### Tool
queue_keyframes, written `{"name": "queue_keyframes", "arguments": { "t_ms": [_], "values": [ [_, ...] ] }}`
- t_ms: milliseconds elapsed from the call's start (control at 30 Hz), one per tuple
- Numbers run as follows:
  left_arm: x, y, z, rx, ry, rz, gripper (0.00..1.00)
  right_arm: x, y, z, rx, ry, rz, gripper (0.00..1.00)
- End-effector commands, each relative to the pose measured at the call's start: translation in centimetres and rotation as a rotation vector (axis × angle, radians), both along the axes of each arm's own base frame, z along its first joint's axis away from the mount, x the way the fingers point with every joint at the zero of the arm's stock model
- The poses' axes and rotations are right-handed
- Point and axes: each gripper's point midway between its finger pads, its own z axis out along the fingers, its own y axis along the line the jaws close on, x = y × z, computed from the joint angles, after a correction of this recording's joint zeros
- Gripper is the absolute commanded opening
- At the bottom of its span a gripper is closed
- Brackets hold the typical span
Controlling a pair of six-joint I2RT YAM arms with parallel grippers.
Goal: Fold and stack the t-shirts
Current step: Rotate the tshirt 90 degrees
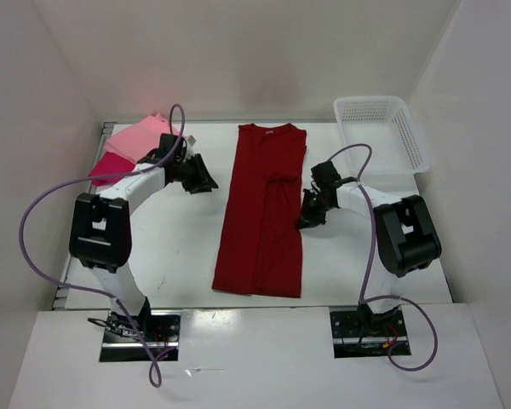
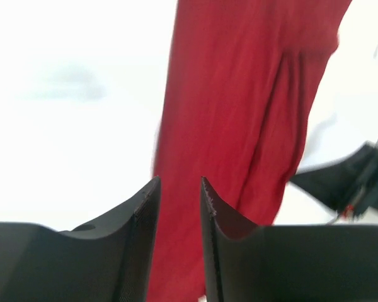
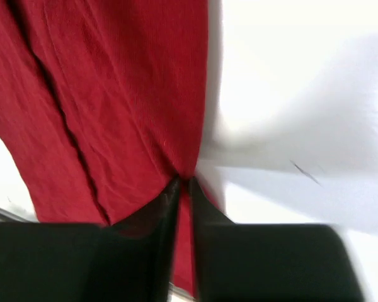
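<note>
- Dark maroon red cloth t-shirt (image 1: pixel 260 221) lies flat on the white surface (image 1: pixel 179 247), folded into a long narrow strip. Its long axis runs from the collar at the far end to the hem at the near end.
- The strip lies between the two arms. The right fingers (image 1: pixel 305 220) sit at its right edge about halfway along. The left fingers (image 1: pixel 206 184) stand off its left edge, level with the collar half.
- Right fingers (image 3: pixel 172 192): drawn almost together on that right edge, with red cloth (image 3: pixel 113 94) showing in the thin slit between the tips. I judge they are pinching the edge. The rest of the shirt spreads ahead of them and across to one side.
- Left fingers (image 2: pixel 151 195): part-way apart, with nothing between them, above bare surface. The shirt (image 2: pixel 239 94) lies just ahead of the tips, near but not touching.
- Judgement: the right arm is the nearer one and is at the cloth. The left must cross the short gap to the matching left edge before the strip can be folded across its long axis.
- A light pink folded cloth t-shirt (image 1: pixel 143 136) rests on a bright crimson-magenta cloth t-shirt (image 1: pixel 109 167), behind the left fingers and well apart from the strip.
- A white plastic mesh basket (image 1: pixel 409 136) stands beyond the right fingers, well apart.
</note>
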Motion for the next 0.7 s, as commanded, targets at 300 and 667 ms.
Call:
{"name": "queue_keyframes", "arguments": {
  "t_ms": [300, 667],
  "values": [
    [14.1, -3.5, -4.1, 0.007, -0.120, -0.015, 0.56, 1.3, -0.8, 5.0, 0.034, -0.115, 0.018, 0.42],
    [21.8, -7.9, -8.0, -0.073, -0.171, -0.061, 0.28, 0.6, 0.0, 4.8, 0.094, -0.103, 0.025, 0.44]
  ]
}}
